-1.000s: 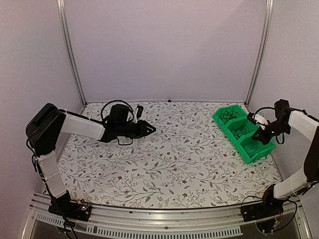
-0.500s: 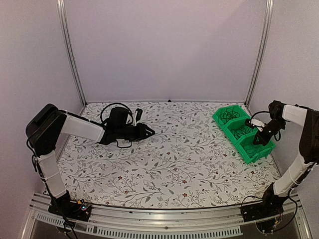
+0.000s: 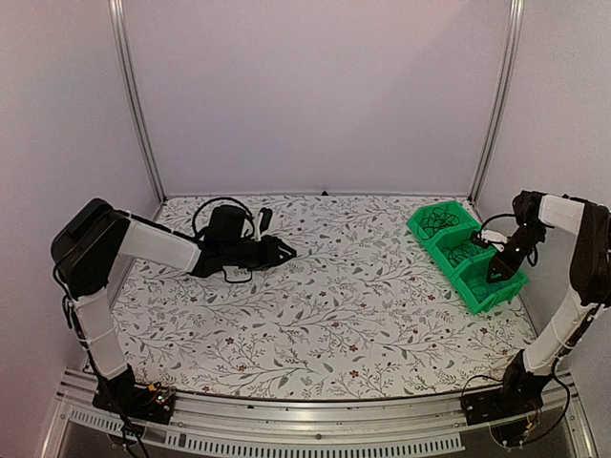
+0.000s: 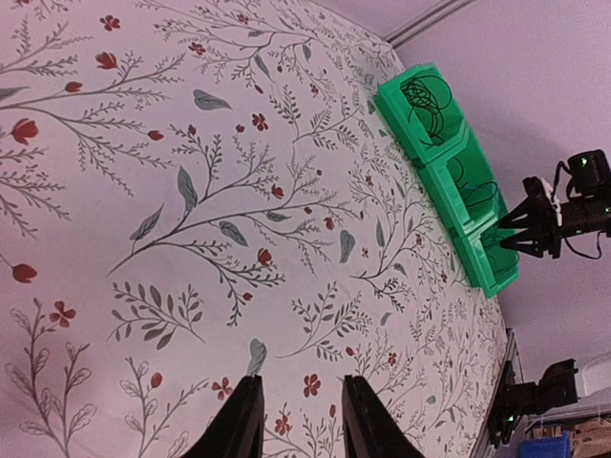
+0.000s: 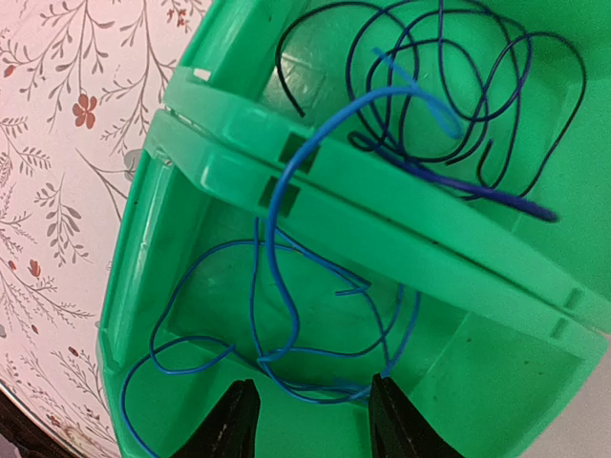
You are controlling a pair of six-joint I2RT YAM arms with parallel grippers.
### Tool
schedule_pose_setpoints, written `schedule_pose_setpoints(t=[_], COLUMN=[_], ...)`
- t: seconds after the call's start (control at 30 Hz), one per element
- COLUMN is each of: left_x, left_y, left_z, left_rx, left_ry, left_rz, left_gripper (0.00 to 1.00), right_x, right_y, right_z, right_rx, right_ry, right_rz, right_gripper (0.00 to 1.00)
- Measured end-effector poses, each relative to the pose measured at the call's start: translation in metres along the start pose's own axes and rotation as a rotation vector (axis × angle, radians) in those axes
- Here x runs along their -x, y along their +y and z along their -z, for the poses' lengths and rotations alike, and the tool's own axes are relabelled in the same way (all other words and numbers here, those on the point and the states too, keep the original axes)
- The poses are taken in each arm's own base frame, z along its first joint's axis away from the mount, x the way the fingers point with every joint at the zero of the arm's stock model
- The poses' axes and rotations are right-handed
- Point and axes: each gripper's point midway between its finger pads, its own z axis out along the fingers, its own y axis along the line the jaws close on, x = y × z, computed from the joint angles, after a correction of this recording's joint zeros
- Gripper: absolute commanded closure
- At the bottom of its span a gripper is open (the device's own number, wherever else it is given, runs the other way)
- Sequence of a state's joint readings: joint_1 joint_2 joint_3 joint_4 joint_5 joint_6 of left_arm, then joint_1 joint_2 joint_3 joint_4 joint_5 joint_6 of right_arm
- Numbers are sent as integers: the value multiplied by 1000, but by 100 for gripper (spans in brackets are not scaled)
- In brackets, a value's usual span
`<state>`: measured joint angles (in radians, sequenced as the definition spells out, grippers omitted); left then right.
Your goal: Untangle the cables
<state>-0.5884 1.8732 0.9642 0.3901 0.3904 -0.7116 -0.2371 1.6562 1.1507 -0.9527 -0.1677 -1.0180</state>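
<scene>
The cables are in a row of three joined green bins (image 3: 444, 272) at the right side of the counter (image 3: 334, 315). In the top view, the bin farthest up the frame holds a black tangle (image 3: 439, 221). The middle bin holds more dark wire (image 3: 465, 252).

The right hand (image 3: 496, 274) hangs over the bin lowest in the frame. Its own camera shows its two fingers (image 5: 234, 425) spread at the bottom edge of the frame, pinching nothing. A blue cable (image 5: 270, 229) lies in loose loops on the floor of the bin just above the fingertips. One strand rises over the green wall between two bins (image 5: 401, 243) and arcs into the next bin. There it crosses a bundle of dark cables (image 5: 449, 172) in the upper right of the frame.

The left hand (image 3: 286, 251) sits low over the counter in the upper left of the top view, well apart from the bins. In its wrist view the hand (image 4: 301, 386) has its fingers moderately apart, with only the flowered counter between them. The bins (image 4: 430, 143) and the other hand (image 4: 520, 229) show far off at the upper right.
</scene>
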Motion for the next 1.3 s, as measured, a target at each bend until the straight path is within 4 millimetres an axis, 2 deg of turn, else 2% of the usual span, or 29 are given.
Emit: schedule_pose_setpoints(t=[0.27, 0.37, 0.43, 0.57, 0.63, 0.77, 0.87, 1.07, 1.3], left_x=[-9, -10, -10, -10, -10, -10, -9, -8, -11], left_y=[9, 11, 11, 10, 9, 9, 10, 14, 18], left_z=[-9, -11, -11, -12, -13, -12, -12, -11, -10], left_rx=[-3, -6, -11, -21, -28, -30, -27, -20, -12], left_ry=[23, 26, 24, 24, 25, 26, 24, 22, 26], left_rz=[17, 25, 26, 28, 29, 30, 32, 38, 44], left_gripper=[73, 73, 73, 73, 73, 73, 73, 73, 73], right_x=[28, 29, 26, 17, 23, 46, 62, 74, 82], right_y=[-21, -16, -8, 21, 24, 9, -4, -16, -26], right_z=[68, 78, 75, 54, 50, 53, 48, 37, 34], right_rx=[-108, -112, -103, -68, -64, -72, -77, -75, -157], right_ry=[-75, -77, -66, -6, -10, -67, -113, -140, -129], right_rz=[29, 37, 54, 111, 115, 54, 9, -27, 66], right_gripper=[51, 53, 54, 56, 56, 54, 53, 54, 55])
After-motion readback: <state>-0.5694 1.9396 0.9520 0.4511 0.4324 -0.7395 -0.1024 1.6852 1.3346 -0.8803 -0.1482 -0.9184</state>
